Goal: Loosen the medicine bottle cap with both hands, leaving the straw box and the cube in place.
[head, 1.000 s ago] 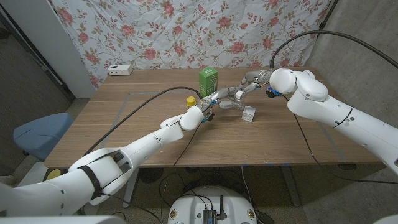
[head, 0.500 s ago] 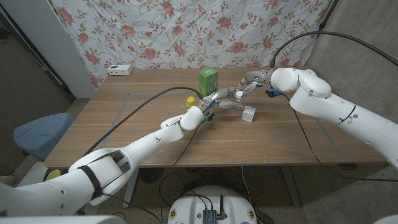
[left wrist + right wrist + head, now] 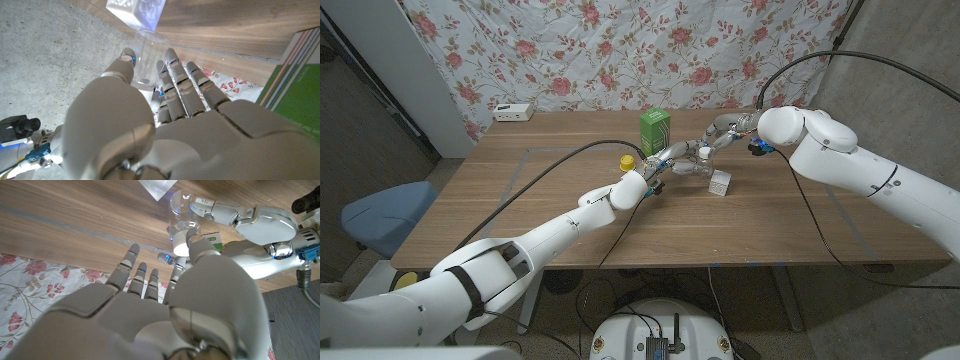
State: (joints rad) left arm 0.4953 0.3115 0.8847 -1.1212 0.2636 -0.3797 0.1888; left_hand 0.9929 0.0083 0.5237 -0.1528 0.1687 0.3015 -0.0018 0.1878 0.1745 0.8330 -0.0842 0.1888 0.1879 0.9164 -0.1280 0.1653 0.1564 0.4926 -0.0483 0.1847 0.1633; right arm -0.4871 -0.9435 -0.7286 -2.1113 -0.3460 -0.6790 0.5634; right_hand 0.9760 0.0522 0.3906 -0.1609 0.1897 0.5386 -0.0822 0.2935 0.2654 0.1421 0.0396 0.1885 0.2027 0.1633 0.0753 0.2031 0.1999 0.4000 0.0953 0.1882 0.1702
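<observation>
Two white robot hands meet mid-table toward the far edge, left hand (image 3: 670, 157) gripping clear plastic medicine bottle (image 3: 701, 166), right hand (image 3: 720, 134) fingers on its cap, green straw box (image 3: 654, 130) behind, white cube (image 3: 721, 183) just beside.

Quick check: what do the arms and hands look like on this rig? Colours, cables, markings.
Both arms are glossy white rounded shells. The left arm has a black band near the shoulder; a black cable runs along each. The left hand and right hand are grey metallic with segmented fingers and small blue fingertip lights.
</observation>
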